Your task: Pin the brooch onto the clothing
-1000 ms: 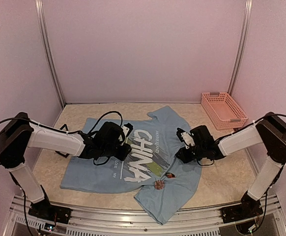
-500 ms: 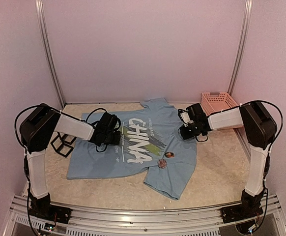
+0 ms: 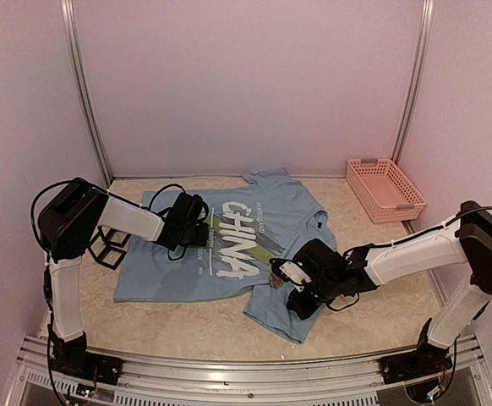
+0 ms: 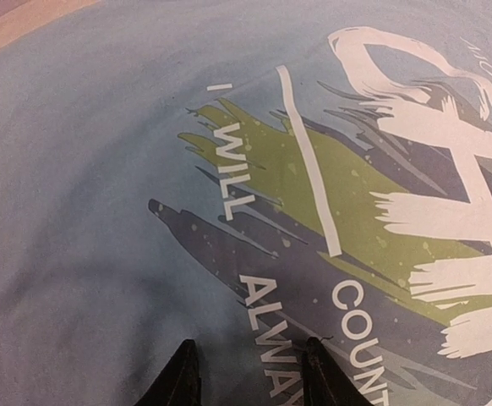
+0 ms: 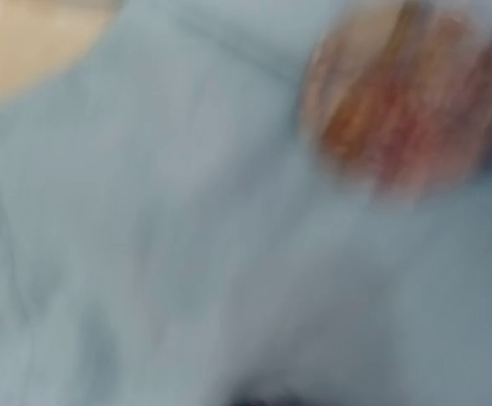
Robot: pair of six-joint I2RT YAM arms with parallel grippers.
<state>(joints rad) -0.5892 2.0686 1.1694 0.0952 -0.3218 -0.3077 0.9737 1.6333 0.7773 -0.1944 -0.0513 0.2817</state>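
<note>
Resting the left gripper [image 4: 250, 385] on the printed chest of the shirt [image 3: 301, 216], fingers [image 4: 181, 376] apart, nothing between them. Hanging low with the right gripper [image 3: 287, 277] over the brooch [image 5: 407, 118], a blurred orange-red blob on the blue cloth near the hem. Cannot tell whether spread or closed, with no fingertips showing in the smeared wrist view. Probably working on the sleeve by the brooch. Calls next for smoothing the sleeve outward. Half a second ago: up at the shoulder beside the basket [image 3: 385, 190], now swung down to the lower front. Left side unchanged.
</note>
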